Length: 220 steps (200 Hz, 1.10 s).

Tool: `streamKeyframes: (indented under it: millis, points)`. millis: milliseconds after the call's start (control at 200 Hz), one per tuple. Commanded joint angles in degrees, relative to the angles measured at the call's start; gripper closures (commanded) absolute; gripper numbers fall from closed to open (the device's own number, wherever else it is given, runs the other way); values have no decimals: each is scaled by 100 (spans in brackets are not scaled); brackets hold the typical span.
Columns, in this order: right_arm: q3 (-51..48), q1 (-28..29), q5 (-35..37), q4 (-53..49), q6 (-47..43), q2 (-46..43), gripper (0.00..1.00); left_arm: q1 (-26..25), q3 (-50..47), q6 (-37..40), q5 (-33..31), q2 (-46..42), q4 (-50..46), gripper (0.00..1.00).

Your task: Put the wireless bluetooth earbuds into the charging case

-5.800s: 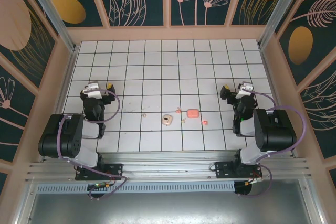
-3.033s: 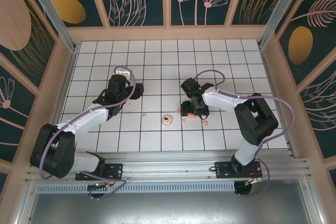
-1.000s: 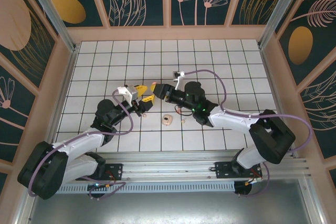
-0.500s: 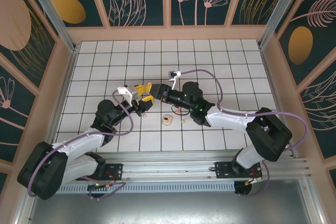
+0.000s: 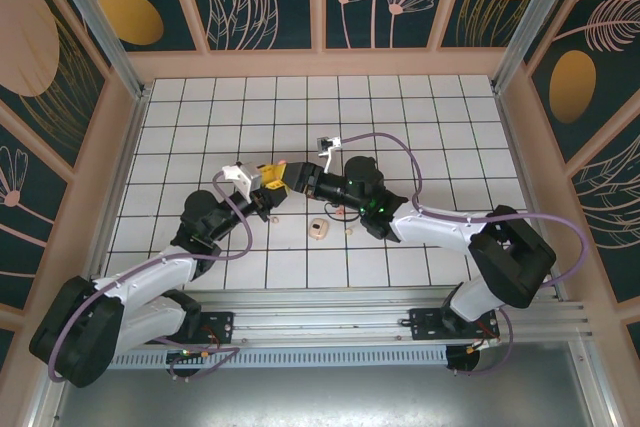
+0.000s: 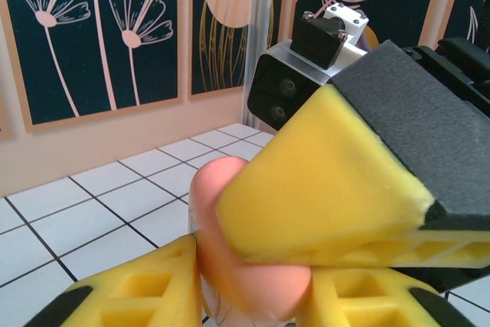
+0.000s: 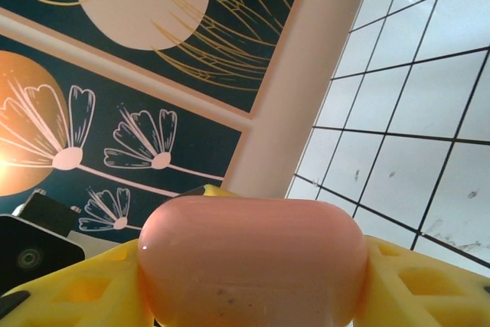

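I count two cases. The cream case (image 5: 319,229) lies on the tiled floor (image 5: 400,127). The pink case (image 7: 249,258) is held off the floor just beyond and left of the cream case, and both grippers have it: the right gripper (image 5: 292,178) is clamped across its length, and the left gripper (image 5: 277,186) is closed against it too. I'm sure of two earbuds: a cream earbud (image 5: 347,230) just right of the cream case and a pink earbud (image 5: 337,211) just beyond it.
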Motion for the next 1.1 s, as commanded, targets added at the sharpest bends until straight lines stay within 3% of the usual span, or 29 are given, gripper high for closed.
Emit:
streamKeyframes:
  millis: [0,95,195,541,751,966,1096]
  points:
    - [-13,88,163,88,-424,-410,35,-1,302,-224,202,-58,-261,75]
    - [-106,74,377,36,-791,-708,26,0,362,-272,330,-97,-285,80]
    - [-112,65,546,-303,-1320,-1032,23,-6,398,-247,506,-122,-261,83]
    - [-335,48,741,-820,-3501,-2217,28,-4,612,-827,1446,-56,260,85]
    - [-402,-340,-520,-1051,-5104,-2839,34,-2,745,-992,2021,-73,554,85]
    - [180,-1098,-2195,-2132,-5936,-2808,38,-4,948,-1145,2613,38,890,85]
    - [560,-1144,-2535,-2926,-6559,-2709,37,-3,1024,-1060,2765,85,930,84]
